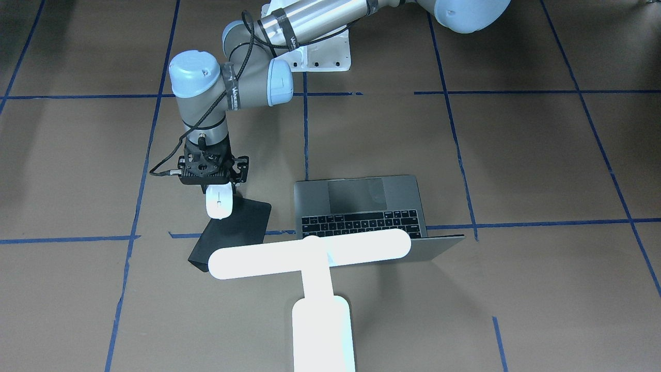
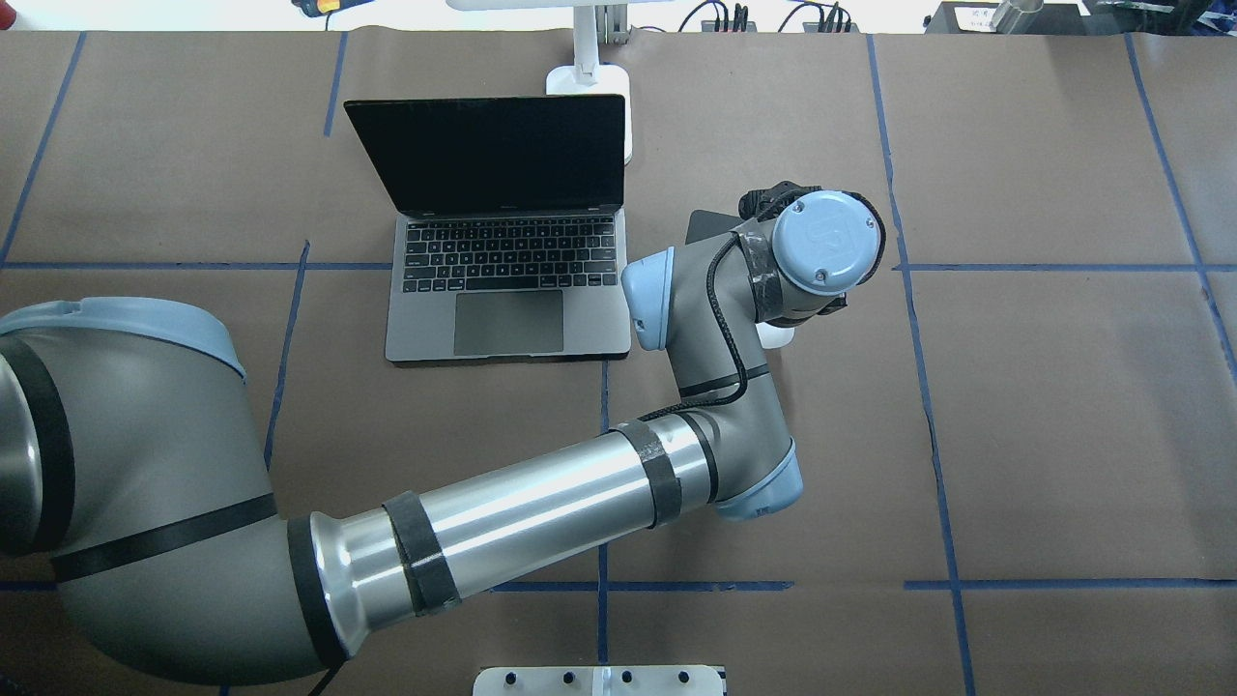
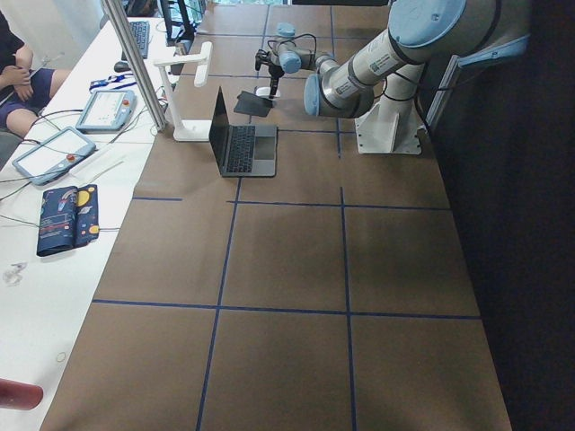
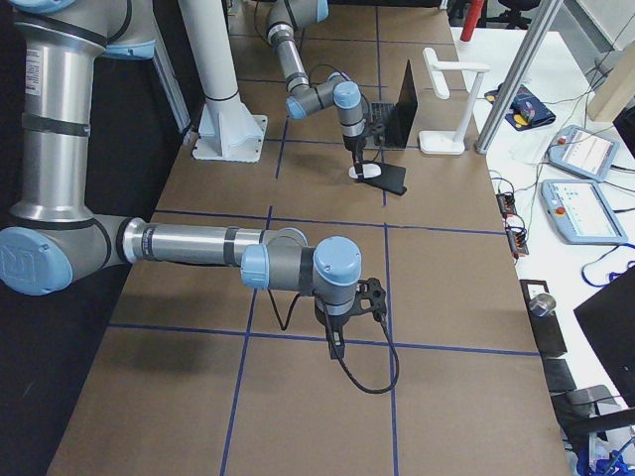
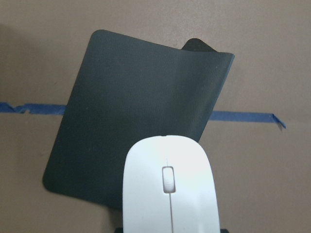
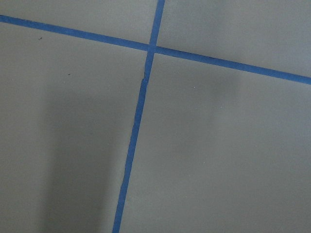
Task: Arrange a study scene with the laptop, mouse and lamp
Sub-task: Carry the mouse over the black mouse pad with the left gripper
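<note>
While over pad [image 1: 242,227], mouse [image 1: 219,202] in claw [image 1: 217,188].

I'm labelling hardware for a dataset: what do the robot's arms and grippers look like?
The left arm and right arm have silver tubes with black tape bands, grey joints, light blue caps and black cables. The left gripper and right gripper are black.

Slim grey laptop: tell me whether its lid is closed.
No, the slim grey metal laptop stands open, its dark screen raised and its black keys showing.
</note>
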`<move>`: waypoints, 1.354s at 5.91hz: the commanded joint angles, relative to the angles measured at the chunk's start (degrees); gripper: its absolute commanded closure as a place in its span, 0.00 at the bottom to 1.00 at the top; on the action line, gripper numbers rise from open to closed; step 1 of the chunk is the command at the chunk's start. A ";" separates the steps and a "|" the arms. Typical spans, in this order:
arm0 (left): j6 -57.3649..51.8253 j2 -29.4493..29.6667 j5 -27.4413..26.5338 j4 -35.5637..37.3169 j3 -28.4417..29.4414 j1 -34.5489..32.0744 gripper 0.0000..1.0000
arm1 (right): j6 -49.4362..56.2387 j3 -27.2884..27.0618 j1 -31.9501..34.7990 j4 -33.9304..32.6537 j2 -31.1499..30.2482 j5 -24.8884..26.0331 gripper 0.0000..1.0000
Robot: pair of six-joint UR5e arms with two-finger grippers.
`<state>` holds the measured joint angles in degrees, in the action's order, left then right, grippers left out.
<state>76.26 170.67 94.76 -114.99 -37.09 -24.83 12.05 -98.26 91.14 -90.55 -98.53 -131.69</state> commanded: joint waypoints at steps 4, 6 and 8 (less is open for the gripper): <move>0.47 3.43 0.50 -4.19 5.54 -0.22 0.00 | -0.10 0.35 -0.09 -0.07 0.00 0.02 0.00; -0.06 3.35 7.32 -3.50 3.88 -2.92 0.00 | -0.10 0.44 -0.18 -0.07 0.00 0.20 0.00; -0.50 -3.80 12.37 8.12 -11.30 -4.87 0.00 | -0.27 0.62 -0.18 -0.07 0.00 0.20 0.00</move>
<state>76.04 171.38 105.03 -113.35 -39.29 -28.98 11.90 -97.73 90.97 -90.62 -98.53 -131.49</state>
